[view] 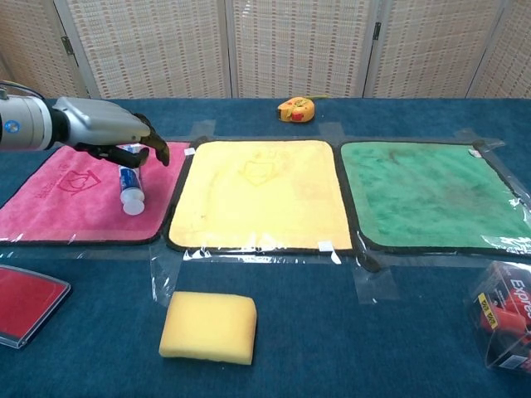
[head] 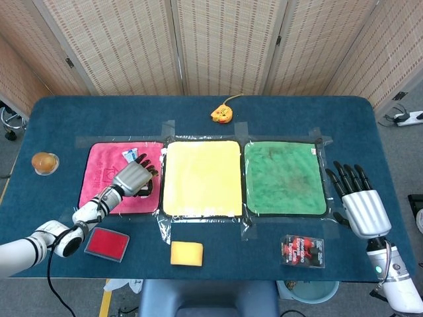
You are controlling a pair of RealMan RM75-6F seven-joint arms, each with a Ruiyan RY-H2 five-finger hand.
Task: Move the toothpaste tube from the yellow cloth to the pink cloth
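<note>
The toothpaste tube lies flat on the pink cloth near its right edge, white cap toward me. In the head view only its far end shows past my left hand. In the chest view that hand hovers over the tube's far end with its fingers curved and apart, gripping nothing. The yellow cloth in the middle is bare. My right hand hovers open with spread fingers at the table's right side, past the green cloth.
A green cloth lies to the right of the yellow one. A yellow sponge, a red flat case and a red packet sit near the front edge. An orange tape measure is at the back.
</note>
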